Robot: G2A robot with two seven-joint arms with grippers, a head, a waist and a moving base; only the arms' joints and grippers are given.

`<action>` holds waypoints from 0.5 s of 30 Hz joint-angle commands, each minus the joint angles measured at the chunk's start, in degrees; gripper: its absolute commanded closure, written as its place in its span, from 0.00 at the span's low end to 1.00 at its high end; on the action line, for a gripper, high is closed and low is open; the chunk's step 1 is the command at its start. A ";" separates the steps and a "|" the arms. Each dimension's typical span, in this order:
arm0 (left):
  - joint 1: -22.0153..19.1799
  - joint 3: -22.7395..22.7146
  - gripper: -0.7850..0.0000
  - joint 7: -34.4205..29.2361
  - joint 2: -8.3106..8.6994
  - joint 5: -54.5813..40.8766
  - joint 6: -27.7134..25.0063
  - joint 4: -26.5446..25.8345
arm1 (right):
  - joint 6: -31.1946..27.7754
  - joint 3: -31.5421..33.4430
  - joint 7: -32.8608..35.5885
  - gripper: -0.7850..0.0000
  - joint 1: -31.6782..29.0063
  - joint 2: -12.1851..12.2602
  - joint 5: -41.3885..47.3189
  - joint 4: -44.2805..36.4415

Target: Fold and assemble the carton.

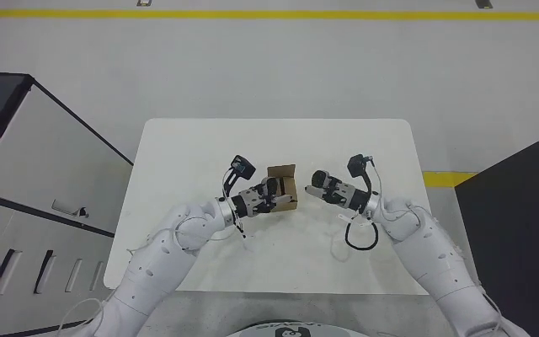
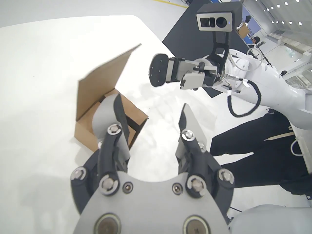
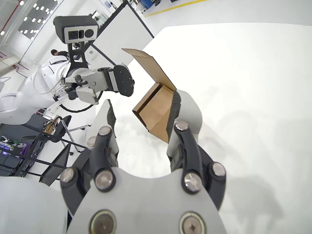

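A small brown carton [image 1: 285, 187] stands open-topped near the middle of the white table [image 1: 194, 152], with one long flap raised on its far side. My left gripper [image 1: 271, 199] is open at the carton's left side. In the left wrist view one of its fingers [image 2: 119, 113] is close against the carton [image 2: 97, 91], and I cannot tell whether they touch. My right gripper [image 1: 314, 184] hovers open just right of the carton, holding nothing. In the right wrist view the carton [image 3: 156, 105] sits beside one of its fingers [image 3: 176, 108], with the left gripper [image 3: 123, 80] beyond.
A light grey panel with a black frame stands off the table's left side [image 1: 17, 93] and a dark panel off the right side [image 1: 497, 211]. A black cable loop [image 1: 360, 240] hangs under the right wrist. Bare tabletop lies beyond the carton and toward both side edges.
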 commanded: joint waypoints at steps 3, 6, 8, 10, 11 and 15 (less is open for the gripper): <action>-0.03 0.02 0.00 -0.05 0.01 0.09 0.03 0.04 | 0.08 -0.07 -0.02 0.00 0.05 -0.02 -0.03 0.01; -0.03 0.02 0.00 -0.05 0.01 0.09 0.03 0.04 | 0.08 -0.07 -0.02 0.00 0.05 -0.02 -0.03 0.01; 0.08 -0.05 0.00 0.06 0.02 0.27 0.35 0.30 | 0.20 -0.04 -0.16 0.00 0.02 -0.02 -0.13 -0.13; 1.50 -0.17 0.00 1.61 0.07 0.32 1.00 0.79 | -1.35 0.79 -1.47 0.00 -0.69 0.20 -1.19 -0.96; 2.62 -0.43 0.00 2.58 0.13 -0.93 0.68 0.60 | -2.66 1.58 -2.27 0.00 -1.29 0.41 -1.88 -0.79; 7.06 -2.69 0.00 8.78 0.60 -1.01 -0.57 -0.62 | -6.19 4.26 -5.36 0.00 -3.19 1.04 -4.03 0.02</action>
